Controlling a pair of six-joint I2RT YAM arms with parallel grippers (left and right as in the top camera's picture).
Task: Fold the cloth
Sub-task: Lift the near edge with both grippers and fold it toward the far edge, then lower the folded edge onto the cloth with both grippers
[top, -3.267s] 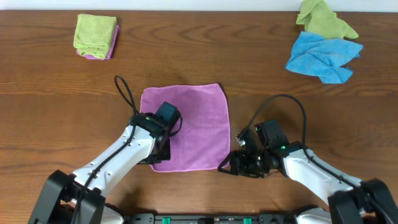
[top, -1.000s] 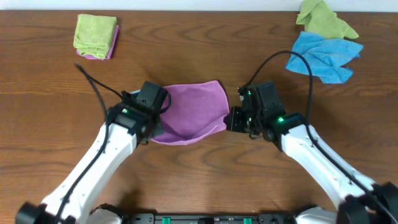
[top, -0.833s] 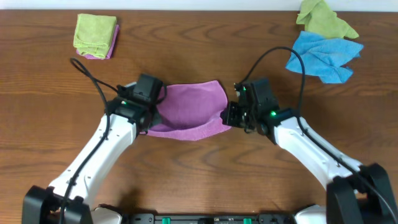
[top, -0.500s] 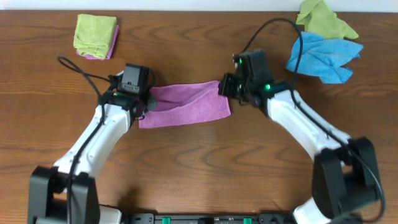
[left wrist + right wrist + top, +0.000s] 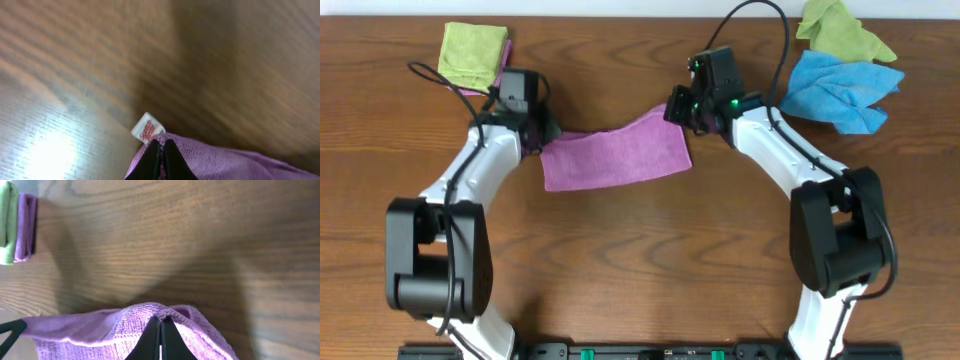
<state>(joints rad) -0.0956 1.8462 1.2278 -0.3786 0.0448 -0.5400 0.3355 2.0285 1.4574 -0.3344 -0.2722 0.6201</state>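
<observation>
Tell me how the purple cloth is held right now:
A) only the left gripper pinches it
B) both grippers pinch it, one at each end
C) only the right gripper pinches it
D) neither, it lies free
B: in the wrist views the left gripper and the right gripper each close on the cloth.
</observation>
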